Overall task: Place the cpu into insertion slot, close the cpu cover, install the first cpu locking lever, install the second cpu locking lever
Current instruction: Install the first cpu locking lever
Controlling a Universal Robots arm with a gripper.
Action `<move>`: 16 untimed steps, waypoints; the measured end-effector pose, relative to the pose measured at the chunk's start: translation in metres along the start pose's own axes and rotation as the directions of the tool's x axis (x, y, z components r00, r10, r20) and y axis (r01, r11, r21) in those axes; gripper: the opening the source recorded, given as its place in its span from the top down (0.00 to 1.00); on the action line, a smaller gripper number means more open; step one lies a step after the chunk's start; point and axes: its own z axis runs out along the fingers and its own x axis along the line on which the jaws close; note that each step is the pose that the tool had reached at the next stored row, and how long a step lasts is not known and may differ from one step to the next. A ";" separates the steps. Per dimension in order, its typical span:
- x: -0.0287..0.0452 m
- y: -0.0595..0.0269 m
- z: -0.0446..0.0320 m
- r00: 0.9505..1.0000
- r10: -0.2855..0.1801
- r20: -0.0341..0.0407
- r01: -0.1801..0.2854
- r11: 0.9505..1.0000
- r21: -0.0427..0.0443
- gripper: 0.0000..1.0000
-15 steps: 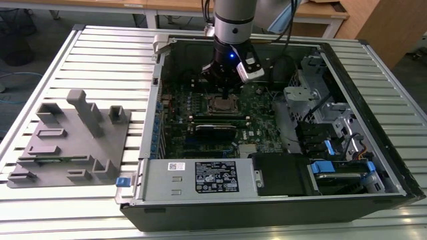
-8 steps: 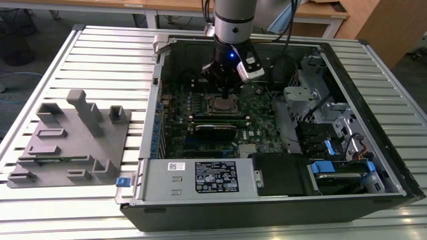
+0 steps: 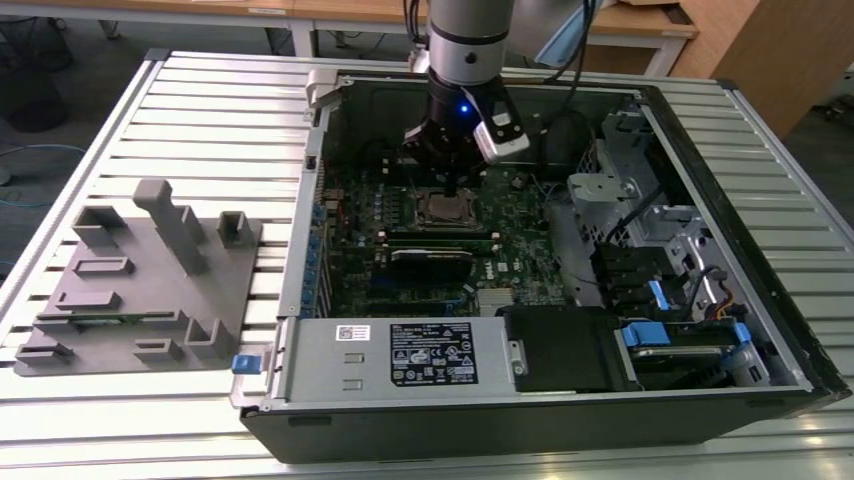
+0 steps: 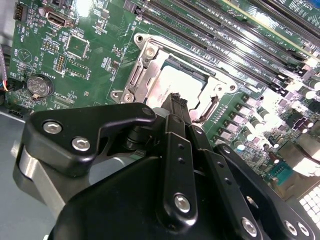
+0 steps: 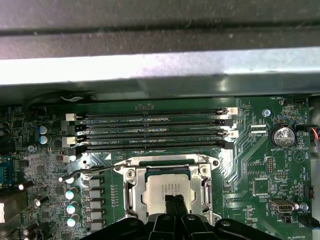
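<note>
The robot's gripper (image 3: 451, 190) hangs down inside the open computer case (image 3: 307, 300), right over the insertion slot (image 3: 416, 198). The case lies on the slatted metal bench (image 3: 200, 110).

The cpu (image 5: 162, 186) sits flat in the insertion slot (image 5: 131, 172), with its shiny grey top facing up. The cpu cover (image 5: 205, 192) lies down around it, and the cpu shows through the cover's big square window. In both wrist views the gripper (image 5: 175, 204) has its two black fingers pressed close together. It holds nothing, and its tips are just over the middle of the cpu (image 4: 167, 85).

A thin metal locking lever (image 5: 92, 172) sticks out from one side of the insertion slot. The long black memory slots (image 5: 150, 132) run just beside the insertion slot. A round coin battery (image 5: 283, 135) sits on the green motherboard (image 5: 260, 165), well away from the slot.

A grey holder tray (image 3: 147, 290) rests on the bench, far from the insertion slot and outside the case.
</note>
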 end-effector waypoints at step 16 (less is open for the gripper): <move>-0.0002 -0.0001 -0.0054 1.000 0.000 0.000 0.000 1.000 0.000 0.89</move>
